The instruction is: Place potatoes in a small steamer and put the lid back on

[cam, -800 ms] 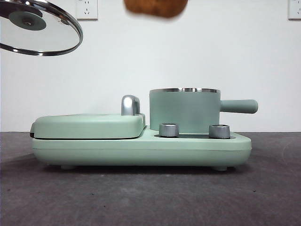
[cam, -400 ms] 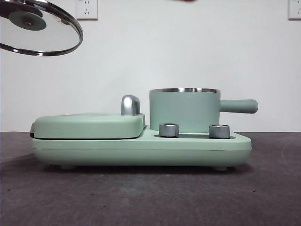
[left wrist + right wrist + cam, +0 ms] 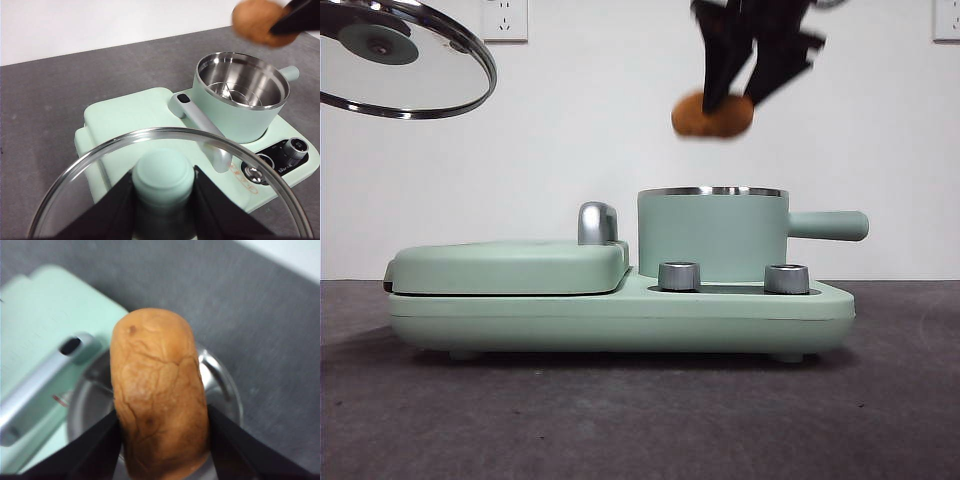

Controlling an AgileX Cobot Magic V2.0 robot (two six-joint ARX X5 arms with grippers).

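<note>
Overhead, the right gripper [image 3: 728,100] clamps the potato [image 3: 712,114] between its jaws, hanging above the pot [image 3: 712,234] with open air between the potato and the steel rim. The left gripper [image 3: 162,195] pinches the knob of the glass lid [image 3: 405,58], held high and well to the side over the grill cover [image 3: 510,266]. Only the wrist views show the pot's bare steel inside.

A: Colours?
B: Potato [image 3: 157,395] in my black right gripper [image 3: 162,440]: orange-brown, cracked wrinkly skin, few dark specks. Steamer [image 3: 712,235] mint green, steel rim, shiny steel inside.
A: Lid?
B: Lid [image 3: 165,150] clear glass, steel edge, mint knob, between my black left gripper [image 3: 162,200] jaws. Table [image 3: 620,420] dark grey.
</note>
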